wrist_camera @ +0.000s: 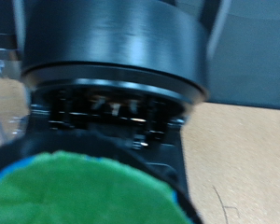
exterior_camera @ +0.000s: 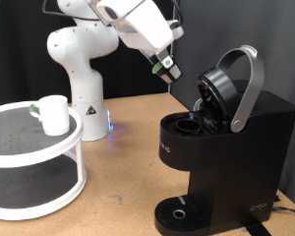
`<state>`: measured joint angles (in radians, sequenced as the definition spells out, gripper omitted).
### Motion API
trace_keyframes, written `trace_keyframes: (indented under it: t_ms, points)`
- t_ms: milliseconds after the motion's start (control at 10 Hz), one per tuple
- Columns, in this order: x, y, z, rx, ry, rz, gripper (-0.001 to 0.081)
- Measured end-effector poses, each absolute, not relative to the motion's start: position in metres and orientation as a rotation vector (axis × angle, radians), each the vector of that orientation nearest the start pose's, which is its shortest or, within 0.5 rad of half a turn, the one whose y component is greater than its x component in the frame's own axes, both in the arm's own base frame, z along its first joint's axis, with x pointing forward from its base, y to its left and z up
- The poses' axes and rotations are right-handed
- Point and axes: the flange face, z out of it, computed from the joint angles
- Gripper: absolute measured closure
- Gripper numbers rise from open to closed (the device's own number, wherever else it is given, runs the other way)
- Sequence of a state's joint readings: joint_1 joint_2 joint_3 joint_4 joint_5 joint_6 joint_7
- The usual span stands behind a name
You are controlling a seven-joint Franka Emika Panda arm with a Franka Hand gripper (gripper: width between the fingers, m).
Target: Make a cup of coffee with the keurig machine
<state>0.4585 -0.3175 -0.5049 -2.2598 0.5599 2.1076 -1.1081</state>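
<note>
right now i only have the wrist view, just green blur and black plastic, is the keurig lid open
Observer: Yes, in the exterior view the keurig machine has its silver-grey handle raised and the pod chamber exposed.
Operator: where's the end effector
Observer: The end effector hangs in the air toward the exterior view's upper left of the open lid, with a green-topped pod at its tip.
Operator: is the cup under the spout
Observer: No, the cup sits on the white two-tier shelf at the exterior view's left; the drip tray has nothing on it.

Laboratory setting: black backdrop behind the gripper [exterior_camera: 168, 70], bare wooden tabletop [exterior_camera: 128, 147] below it, white tiered stand [exterior_camera: 34, 157] beside.
</note>
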Motion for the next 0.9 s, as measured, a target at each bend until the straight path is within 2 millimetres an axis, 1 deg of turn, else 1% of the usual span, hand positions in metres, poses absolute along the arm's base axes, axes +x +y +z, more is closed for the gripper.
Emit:
trace_keyframes:
  t_ms: [300,600,900]
  points:
    - [0.482,-0.007,0.484,-2.382,-1.043,-0.559,0.0332]
    - [0.490,0.008,0.461,-2.421,-1.062,-0.535,0.0332]
    - [0.495,0.021,0.444,-2.429,-1.090,-0.517,0.0332]
